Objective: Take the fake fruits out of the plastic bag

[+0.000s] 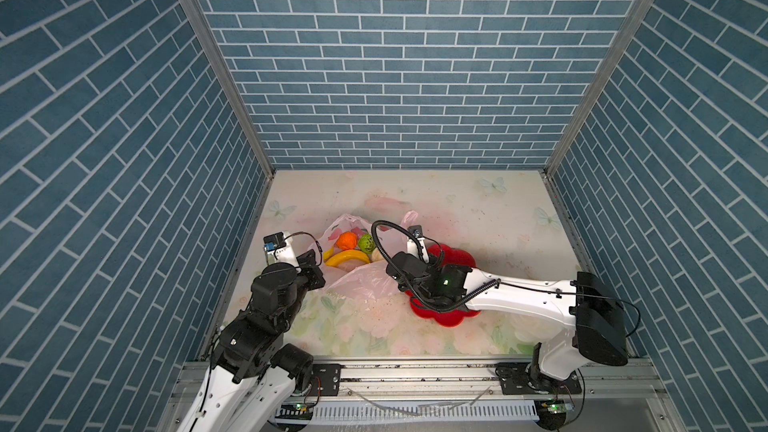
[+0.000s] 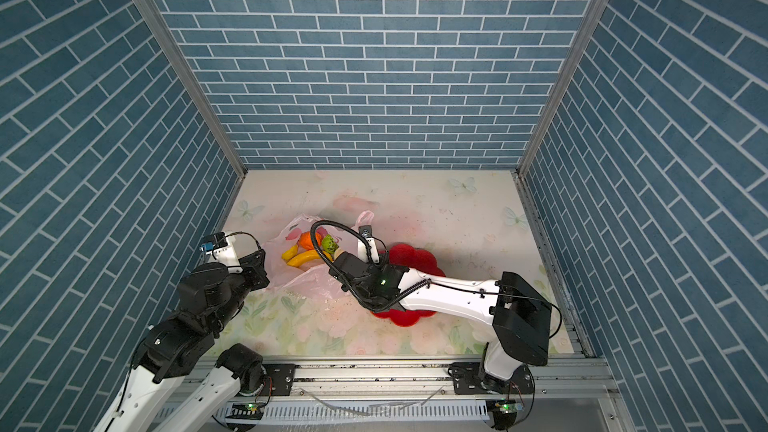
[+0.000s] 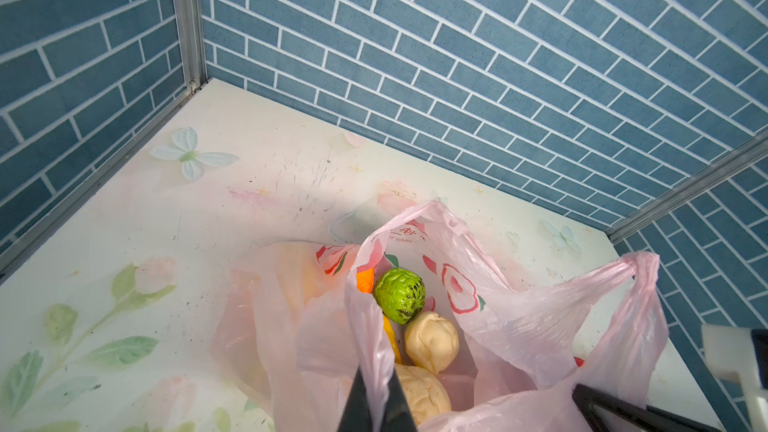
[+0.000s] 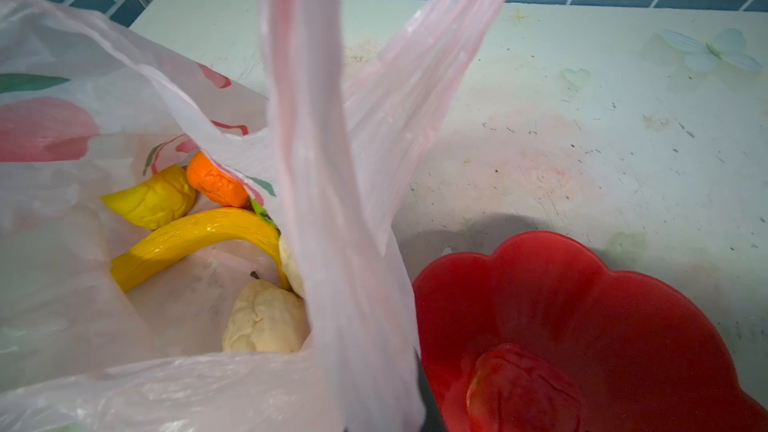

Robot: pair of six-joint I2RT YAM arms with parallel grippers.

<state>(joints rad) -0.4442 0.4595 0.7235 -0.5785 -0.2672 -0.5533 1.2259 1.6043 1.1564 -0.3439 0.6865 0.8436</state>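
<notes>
Bag [image 1: 365, 284]: on my desk [image 1: 457, 209], left of centre, mouth up.
My left claw [image 3: 376, 403]: clamped on its rim.
My right claw [image 1: 415, 234]: clamped on a handle [image 4: 316, 118].
In bag: banana [image 1: 348, 258], orange [image 1: 347, 240], green fruit [image 1: 366, 243], two cream fruits [image 3: 432, 340].
Dish [image 1: 453, 255], beside bag: red fruit [image 4: 519, 388].

Thin translucent pink plastic bag [image 4: 332, 160]: crinkled film. Curved yellow plastic banana [image 4: 195, 234]: smooth, glossy. Red flower-shaped plastic dish [image 4: 623, 326]: glossy. Cream bumpy round fruit [image 4: 266, 317]: matt, rough.
</notes>
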